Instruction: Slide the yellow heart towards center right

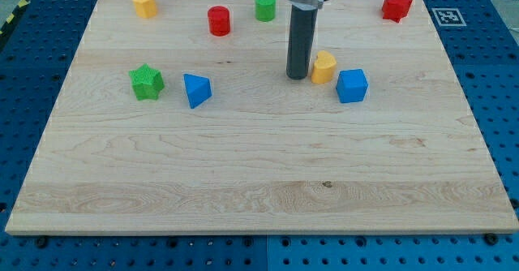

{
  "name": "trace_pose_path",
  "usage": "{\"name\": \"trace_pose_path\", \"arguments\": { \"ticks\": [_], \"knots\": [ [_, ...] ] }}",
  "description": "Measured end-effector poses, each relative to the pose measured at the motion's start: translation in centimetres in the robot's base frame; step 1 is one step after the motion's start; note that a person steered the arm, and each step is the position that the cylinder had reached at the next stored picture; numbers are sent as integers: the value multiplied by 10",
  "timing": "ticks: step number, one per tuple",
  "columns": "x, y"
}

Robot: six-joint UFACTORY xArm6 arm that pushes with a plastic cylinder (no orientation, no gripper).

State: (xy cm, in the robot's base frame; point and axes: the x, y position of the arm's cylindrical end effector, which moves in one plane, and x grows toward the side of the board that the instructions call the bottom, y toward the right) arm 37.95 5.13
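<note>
The yellow heart lies on the wooden board right of centre in the upper half. My tip stands right at the heart's left side, touching or almost touching it. A blue cube sits just to the lower right of the heart, very close to it or touching.
A yellow block is at the top left. A red cylinder and a green cylinder are at the top middle. A red star-like block is at the top right. A green star and a blue triangle lie at the left.
</note>
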Motion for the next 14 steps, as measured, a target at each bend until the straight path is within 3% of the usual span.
{"name": "trace_pose_path", "arguments": {
  "ticks": [4,5,7,12,14],
  "knots": [
    [22,22],
    [-2,22],
    [-3,32],
    [-3,144],
    [17,144]
  ]
}}
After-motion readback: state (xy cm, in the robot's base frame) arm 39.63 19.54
